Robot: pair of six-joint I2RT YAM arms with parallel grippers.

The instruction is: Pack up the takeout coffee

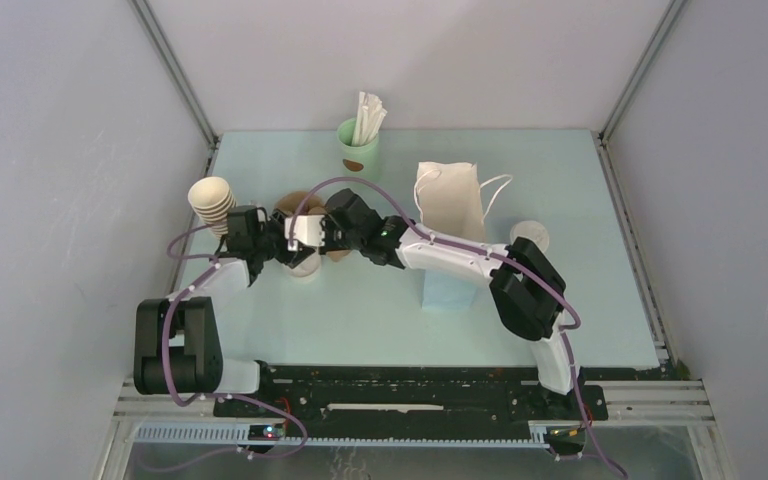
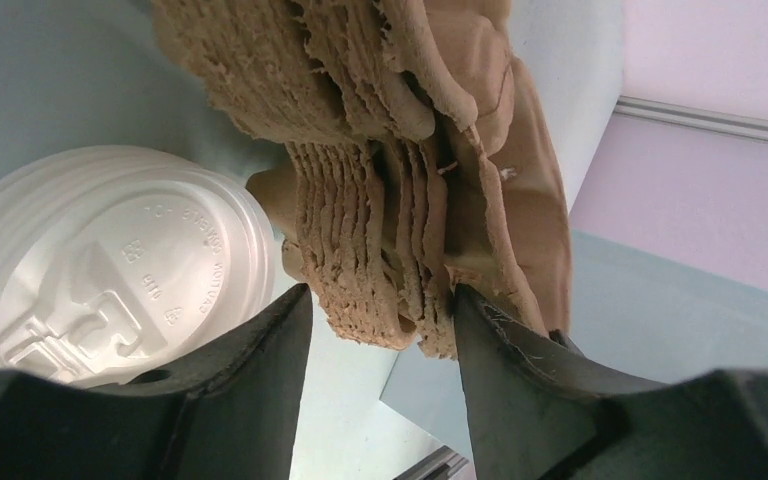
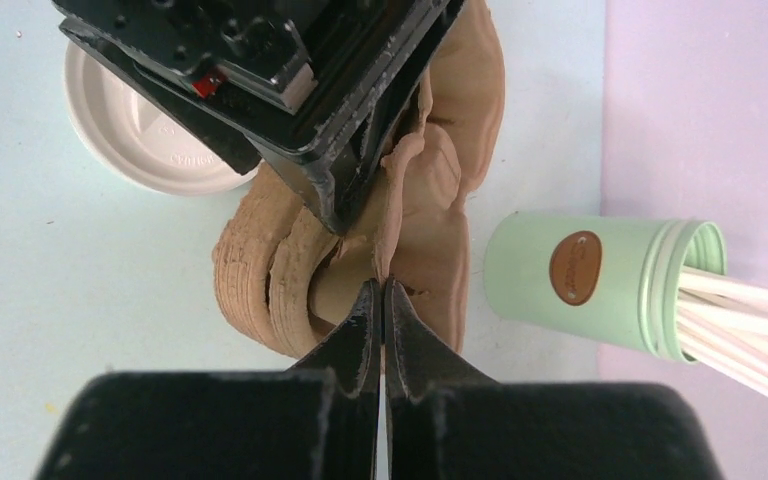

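The takeout coffee [image 1: 532, 232], a small cup under a white lid, stands right of the paper bag [image 1: 450, 200], half hidden behind my right arm. Both grippers meet at a stack of brown pulp cup carriers [image 1: 300, 205] [image 2: 390, 200] [image 3: 260, 270] left of centre. My left gripper [image 1: 290, 245] [image 2: 380, 320] has its jaws part open round the edge of several stacked carriers. My right gripper [image 1: 317, 230] [image 3: 382, 290] is shut on the thin rim of the top carrier. A separate white lid [image 1: 303, 266] [image 2: 110, 270] [image 3: 145, 140] lies beside the stack.
A tilted stack of nested cream cups [image 1: 212, 200] sits at the left edge. A mint-green cup with white sticks [image 1: 358, 145] [image 3: 580, 280] stands at the back. The paper bag's pale blue side shows under my right forearm.
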